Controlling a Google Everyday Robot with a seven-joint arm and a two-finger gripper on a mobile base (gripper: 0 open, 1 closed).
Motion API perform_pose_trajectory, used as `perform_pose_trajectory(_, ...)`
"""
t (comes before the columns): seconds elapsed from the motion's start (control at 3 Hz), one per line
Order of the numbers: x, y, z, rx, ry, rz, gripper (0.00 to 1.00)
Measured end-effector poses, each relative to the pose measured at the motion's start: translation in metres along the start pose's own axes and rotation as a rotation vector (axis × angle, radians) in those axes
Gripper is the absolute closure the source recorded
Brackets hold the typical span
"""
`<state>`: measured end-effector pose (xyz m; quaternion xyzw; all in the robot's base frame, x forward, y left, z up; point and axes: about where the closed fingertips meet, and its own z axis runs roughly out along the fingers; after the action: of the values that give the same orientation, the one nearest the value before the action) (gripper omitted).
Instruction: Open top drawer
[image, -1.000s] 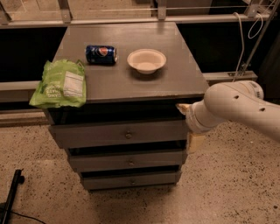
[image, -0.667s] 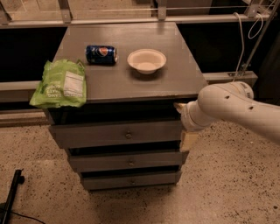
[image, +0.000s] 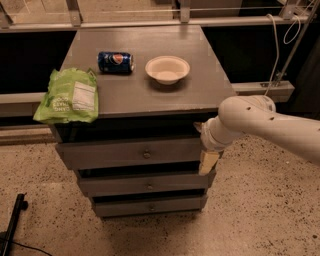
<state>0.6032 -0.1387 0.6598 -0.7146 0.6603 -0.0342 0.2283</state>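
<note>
The top drawer (image: 115, 153) is the widest grey front, just under the cabinet top, with a small round knob (image: 146, 154) at its centre. Its front stands a little forward of the two narrower drawers below. My gripper (image: 208, 161) hangs from the white arm (image: 260, 122) that reaches in from the right. It is at the right end of the top drawer's front, well to the right of the knob and apart from it.
On the grey cabinet top (image: 150, 95) lie a green chip bag (image: 70, 96) overhanging the front left edge, a blue soda can (image: 115, 62) on its side and a white bowl (image: 167, 69). Middle drawer (image: 145, 184) and bottom drawer (image: 150, 205) are below. Speckled floor surrounds the cabinet.
The arm and gripper have moved a little to the left, closer to the right end of the drawer fronts. The drawers and the things on top have not moved.
</note>
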Motion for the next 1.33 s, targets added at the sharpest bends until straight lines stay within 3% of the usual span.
perform_pose_trajectory(0.33,0.0,0.003,0.012,-0.022,-0.018,-0.009,0.0)
perform_pose_trajectory(0.67,0.001,0.006,0.017,-0.042,-0.014,-0.018,0.27)
perform_pose_trajectory(1.0,0.001,0.009,0.016,-0.051,-0.01,-0.024,0.44)
perform_pose_trajectory(1.33,0.001,0.017,0.012,-0.062,-0.008,-0.033,0.47)
